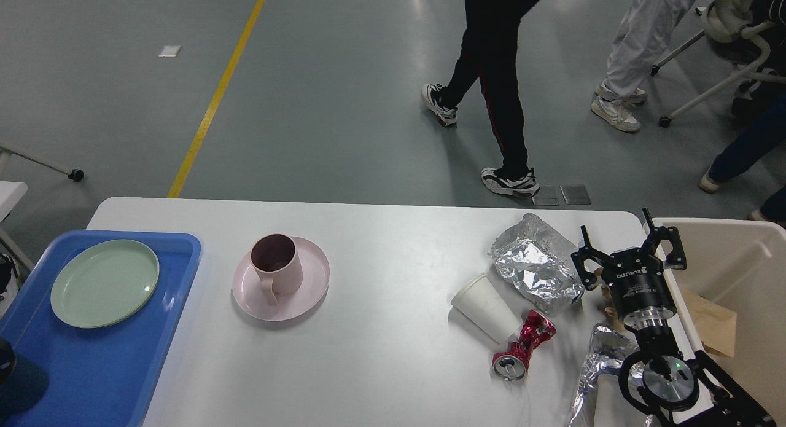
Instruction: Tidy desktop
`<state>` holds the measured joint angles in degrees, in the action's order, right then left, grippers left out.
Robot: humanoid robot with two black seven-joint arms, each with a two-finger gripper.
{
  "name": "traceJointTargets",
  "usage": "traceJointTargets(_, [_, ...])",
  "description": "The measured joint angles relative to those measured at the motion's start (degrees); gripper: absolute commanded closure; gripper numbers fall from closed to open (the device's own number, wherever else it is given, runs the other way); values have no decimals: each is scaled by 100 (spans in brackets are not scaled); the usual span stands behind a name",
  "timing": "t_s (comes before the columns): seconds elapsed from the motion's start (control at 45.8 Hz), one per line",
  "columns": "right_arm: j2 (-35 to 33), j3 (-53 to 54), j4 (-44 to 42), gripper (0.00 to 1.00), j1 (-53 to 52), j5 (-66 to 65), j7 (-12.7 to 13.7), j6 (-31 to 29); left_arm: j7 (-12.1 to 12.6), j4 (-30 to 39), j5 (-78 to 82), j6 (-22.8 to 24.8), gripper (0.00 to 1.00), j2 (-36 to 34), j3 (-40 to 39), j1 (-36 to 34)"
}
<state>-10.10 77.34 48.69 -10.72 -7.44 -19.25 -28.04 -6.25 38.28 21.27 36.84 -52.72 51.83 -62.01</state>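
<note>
The white desktop [381,353] holds a pink mug [276,267] standing on a pink plate [310,285]. To the right lie a tipped white paper cup [485,307], a crushed red can [522,347] and a crumpled foil sheet [534,267]. A second foil piece [599,356] lies partly under my right arm. My right gripper [617,236] is open and empty above the table's right end, between the foil and the beige bin [749,255]. My left gripper is out of view.
A blue tray [92,365] at the left holds a green plate [104,282]. A dark shape [5,360] that I cannot identify sits at the tray's left edge. Brown paper [712,322] lies in the bin. People walk on the floor beyond the table.
</note>
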Motion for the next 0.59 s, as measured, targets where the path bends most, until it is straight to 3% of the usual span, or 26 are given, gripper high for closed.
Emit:
traceJointTargets(0.219, [0, 0, 0, 0, 0, 0, 0, 0, 13, 538, 0, 91, 4, -315, 893, -1057])
traceJointTargets(0.59, [0, 0, 0, 0, 0, 4, 0, 0, 148, 2103, 0, 411, 4, -128, 3409, -4389])
